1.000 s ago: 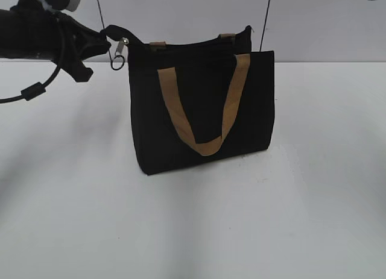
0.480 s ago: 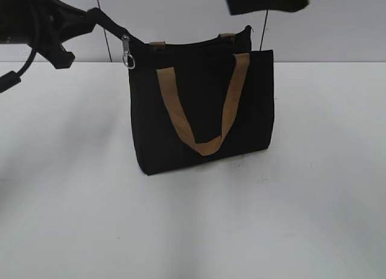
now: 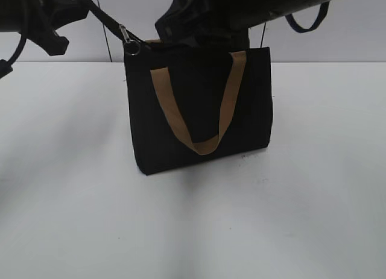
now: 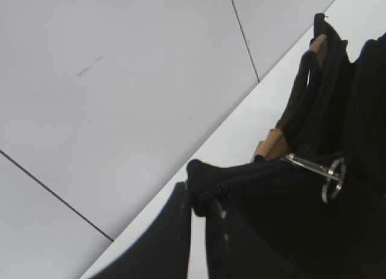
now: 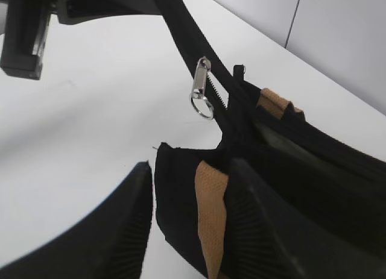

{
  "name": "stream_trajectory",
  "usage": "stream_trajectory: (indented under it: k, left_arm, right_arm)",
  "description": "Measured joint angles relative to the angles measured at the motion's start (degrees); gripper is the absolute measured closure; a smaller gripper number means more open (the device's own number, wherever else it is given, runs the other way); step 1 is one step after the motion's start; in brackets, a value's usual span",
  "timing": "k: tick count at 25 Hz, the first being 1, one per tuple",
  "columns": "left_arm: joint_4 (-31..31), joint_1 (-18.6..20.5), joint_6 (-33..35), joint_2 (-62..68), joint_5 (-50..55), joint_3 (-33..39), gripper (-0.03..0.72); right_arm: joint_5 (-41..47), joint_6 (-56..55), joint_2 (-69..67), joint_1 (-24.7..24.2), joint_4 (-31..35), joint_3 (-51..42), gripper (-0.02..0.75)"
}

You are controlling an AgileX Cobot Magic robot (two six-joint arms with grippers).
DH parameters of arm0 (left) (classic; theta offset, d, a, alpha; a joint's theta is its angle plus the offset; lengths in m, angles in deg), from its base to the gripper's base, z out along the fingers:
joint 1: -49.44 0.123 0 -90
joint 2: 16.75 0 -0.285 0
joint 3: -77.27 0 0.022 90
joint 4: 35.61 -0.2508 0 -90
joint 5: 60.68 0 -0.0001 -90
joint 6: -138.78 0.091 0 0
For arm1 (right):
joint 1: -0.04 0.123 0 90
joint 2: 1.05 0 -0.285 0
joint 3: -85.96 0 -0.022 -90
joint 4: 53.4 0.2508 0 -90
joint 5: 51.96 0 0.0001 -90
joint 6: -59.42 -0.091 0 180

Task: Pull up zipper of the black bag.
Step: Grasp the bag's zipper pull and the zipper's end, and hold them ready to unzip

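The black bag [image 3: 199,110] stands upright on the white table, its tan U-shaped handle [image 3: 202,143] facing me. My left gripper [image 3: 84,5] is up at the left, shut on the black tail end of the zipper [image 4: 202,181], which runs taut down to the bag's top left corner. The silvery pull with its ring [image 3: 130,43] [image 4: 329,173] [image 5: 202,92] hangs on that tail just outside the corner. My right gripper [image 3: 175,26] [image 5: 187,222] hovers open over the bag's top near that corner. Its fingers [image 5: 123,231] stand on either side of the front wall's corner.
A white table [image 3: 193,231] runs under and around the bag. A pale panelled wall [image 3: 338,38] stands behind it. The right arm's dark body [image 3: 253,5] crosses the top of the exterior view and hides the bag's rear edge.
The right arm has swung in from the top right and come down over the bag's top. The left gripper drew the zipper tail tighter, up and to the left.
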State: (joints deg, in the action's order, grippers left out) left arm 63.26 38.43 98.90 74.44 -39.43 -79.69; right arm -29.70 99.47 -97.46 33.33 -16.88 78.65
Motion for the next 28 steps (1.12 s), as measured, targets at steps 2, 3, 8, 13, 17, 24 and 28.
stream_trajectory:
  k: [2,3,8,13,17,24,28]
  left_arm:
    - [0.0,0.0,0.0,0.0,0.3,0.0,0.659]
    - [0.0,0.0,0.0,0.0,0.6,0.0,0.659]
    - [0.0,0.0,0.0,0.0,3.0,0.0,0.659]
    - [0.0,0.0,0.0,-0.1,3.5,1.1,0.659]
    - [0.0,0.0,0.0,-0.1,3.5,1.7,0.659]
    - [0.1,0.0,-0.4,-0.1,4.1,1.7,0.659]
    - [0.2,0.0,-1.0,0.7,4.0,2.8,0.659]
  right_arm:
    - [-2.2,0.2,-1.2,0.4,0.0,0.0,0.409]
    - [-3.0,0.9,-1.7,0.4,0.0,0.0,0.409]
    - [-4.2,10.2,-4.2,0.4,0.0,0.0,0.409]
    - [-5.0,16.4,-7.2,0.4,0.0,0.0,0.409]
    - [-7.7,17.8,-9.1,0.4,0.0,0.0,0.409]
    - [-9.0,20.8,-9.3,0.4,0.3,0.0,0.416]
    - [-8.5,21.0,-9.3,0.4,1.9,0.0,0.437]
